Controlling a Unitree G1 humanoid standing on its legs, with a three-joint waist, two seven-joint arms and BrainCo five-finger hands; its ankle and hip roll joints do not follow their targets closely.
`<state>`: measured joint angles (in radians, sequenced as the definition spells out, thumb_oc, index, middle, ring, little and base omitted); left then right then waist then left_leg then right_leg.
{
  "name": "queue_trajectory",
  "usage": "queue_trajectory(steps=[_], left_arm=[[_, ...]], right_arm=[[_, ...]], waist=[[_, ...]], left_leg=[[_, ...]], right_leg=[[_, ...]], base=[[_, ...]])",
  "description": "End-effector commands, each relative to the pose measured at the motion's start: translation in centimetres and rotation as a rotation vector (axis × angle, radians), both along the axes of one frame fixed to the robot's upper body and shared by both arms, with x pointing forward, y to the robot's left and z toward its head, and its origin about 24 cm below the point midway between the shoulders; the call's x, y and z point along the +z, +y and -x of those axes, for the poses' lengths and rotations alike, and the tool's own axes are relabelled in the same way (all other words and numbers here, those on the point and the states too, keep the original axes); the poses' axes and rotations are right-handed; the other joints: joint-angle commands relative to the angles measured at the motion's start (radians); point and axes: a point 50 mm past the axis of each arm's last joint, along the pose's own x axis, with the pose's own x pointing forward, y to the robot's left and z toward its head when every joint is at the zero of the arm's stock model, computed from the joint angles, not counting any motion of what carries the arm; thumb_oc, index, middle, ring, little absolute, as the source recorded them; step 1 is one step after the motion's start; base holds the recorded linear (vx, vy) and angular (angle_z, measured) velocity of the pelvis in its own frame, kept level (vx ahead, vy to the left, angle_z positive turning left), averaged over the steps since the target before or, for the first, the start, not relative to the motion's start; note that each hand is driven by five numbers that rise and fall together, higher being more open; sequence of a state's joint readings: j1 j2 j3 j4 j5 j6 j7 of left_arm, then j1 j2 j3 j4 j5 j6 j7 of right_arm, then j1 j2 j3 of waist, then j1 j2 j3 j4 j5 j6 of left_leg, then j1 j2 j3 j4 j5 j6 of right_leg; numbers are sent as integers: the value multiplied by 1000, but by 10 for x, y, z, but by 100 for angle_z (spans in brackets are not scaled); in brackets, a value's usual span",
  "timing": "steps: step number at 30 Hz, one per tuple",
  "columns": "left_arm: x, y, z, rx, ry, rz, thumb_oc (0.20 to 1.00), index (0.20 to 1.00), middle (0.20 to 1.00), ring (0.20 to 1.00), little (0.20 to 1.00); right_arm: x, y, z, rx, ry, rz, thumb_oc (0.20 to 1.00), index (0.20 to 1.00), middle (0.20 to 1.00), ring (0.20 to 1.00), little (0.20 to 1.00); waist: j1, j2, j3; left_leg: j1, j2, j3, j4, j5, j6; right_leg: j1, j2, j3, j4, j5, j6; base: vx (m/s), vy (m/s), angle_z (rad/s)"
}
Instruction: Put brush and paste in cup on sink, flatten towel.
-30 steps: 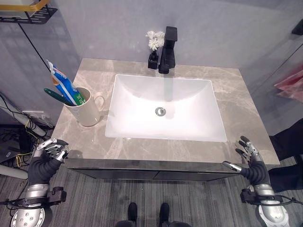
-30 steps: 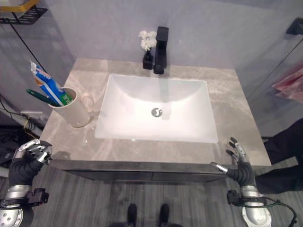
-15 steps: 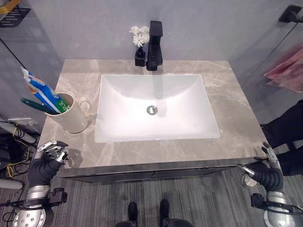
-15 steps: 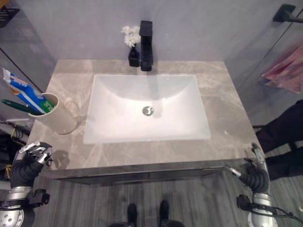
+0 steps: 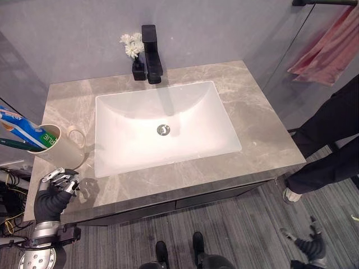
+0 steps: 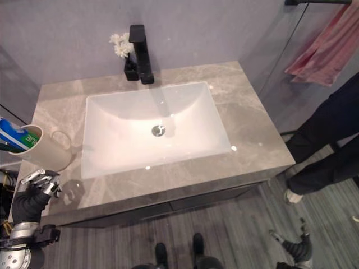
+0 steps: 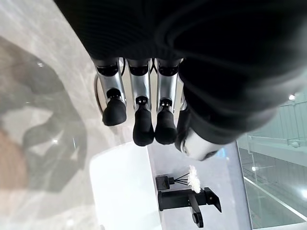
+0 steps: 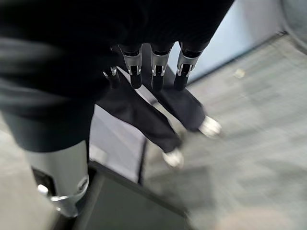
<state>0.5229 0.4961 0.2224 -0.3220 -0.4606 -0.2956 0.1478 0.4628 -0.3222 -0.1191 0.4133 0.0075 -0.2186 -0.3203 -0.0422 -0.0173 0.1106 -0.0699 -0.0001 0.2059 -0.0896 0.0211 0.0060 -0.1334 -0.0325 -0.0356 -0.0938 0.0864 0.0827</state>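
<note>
A cream cup (image 5: pixel 58 150) stands on the grey stone counter (image 5: pixel 258 123) at its left end. A blue and white toothpaste tube (image 5: pixel 22 130) and a green toothbrush (image 5: pixel 12 143) stick out of it. My left hand (image 5: pixel 56 185) hovers at the counter's front left corner, just in front of the cup, with fingers (image 7: pixel 139 115) curled and holding nothing. Low over the floor, right of the cabinet, is my right hand (image 5: pixel 308 245), with its fingers (image 8: pixel 153 67) straight. A pink towel (image 5: pixel 328 47) hangs bunched from a dark bar at the upper right.
The white sink basin (image 5: pixel 190 129) sits in the middle of the counter, with a black faucet (image 5: pixel 151 53) and a small vase of white flowers (image 5: pixel 133 53) behind it. A person's dark-trousered legs (image 5: pixel 331 140) stand between the counter and the towel.
The camera has swung right, bringing the towel and the person into view. My right hand has dropped from the counter's front right corner toward the floor. The left hand has moved a little to the right.
</note>
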Motion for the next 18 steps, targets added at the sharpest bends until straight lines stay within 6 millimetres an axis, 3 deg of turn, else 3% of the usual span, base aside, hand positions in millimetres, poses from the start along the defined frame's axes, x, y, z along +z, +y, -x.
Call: queue_trajectory(steps=[1, 6, 12, 14, 18], left_arm=[[18, 5, -5, -29, -74, -72, 200, 200, 200, 200, 200], [20, 2, -18, -81, -84, -47, 200, 200, 200, 200, 200], [20, -2, -27, -121, -89, -33, 200, 200, 200, 200, 200], [26, -11, -43, -170, -139, 29, 200, 200, 200, 200, 200], [34, -15, -53, -210, -167, 101, 200, 200, 200, 200, 200]], right_arm=[[-15, 8, -6, 17, 37, -109, 1000, 1000, 1000, 1000, 1000], [-47, 26, -8, 82, 209, -199, 1000, 1000, 1000, 1000, 1000], [-54, 37, -21, 124, 237, -221, 1000, 1000, 1000, 1000, 1000], [-48, 46, -51, 232, 207, -174, 1000, 1000, 1000, 1000, 1000], [-41, 48, -70, 306, 195, -109, 1000, 1000, 1000, 1000, 1000]], waist=[[19, -43, -17], [52, -43, -9], [73, -41, 7], [91, -30, 33], [96, -11, 51]], left_leg=[[-2, 29, -95, 2, -37, -36], [-25, 24, -133, 2, -25, -39], [-66, 18, -162, 2, -6, -45], [-138, 8, -195, 2, 21, -51], [-191, 6, -204, 2, 30, -52]], right_leg=[[9, -114, -38, 7, 18, 105], [11, -120, -76, 7, 9, 101], [0, -125, -110, 7, 5, 96], [-46, -132, -140, 7, 13, 92], [-92, -137, -139, 7, 18, 94]], base=[[0, 0, 0], [6, -16, 13], [-3, -8, 33], [-43, 10, 55], [62, 16, 23]])
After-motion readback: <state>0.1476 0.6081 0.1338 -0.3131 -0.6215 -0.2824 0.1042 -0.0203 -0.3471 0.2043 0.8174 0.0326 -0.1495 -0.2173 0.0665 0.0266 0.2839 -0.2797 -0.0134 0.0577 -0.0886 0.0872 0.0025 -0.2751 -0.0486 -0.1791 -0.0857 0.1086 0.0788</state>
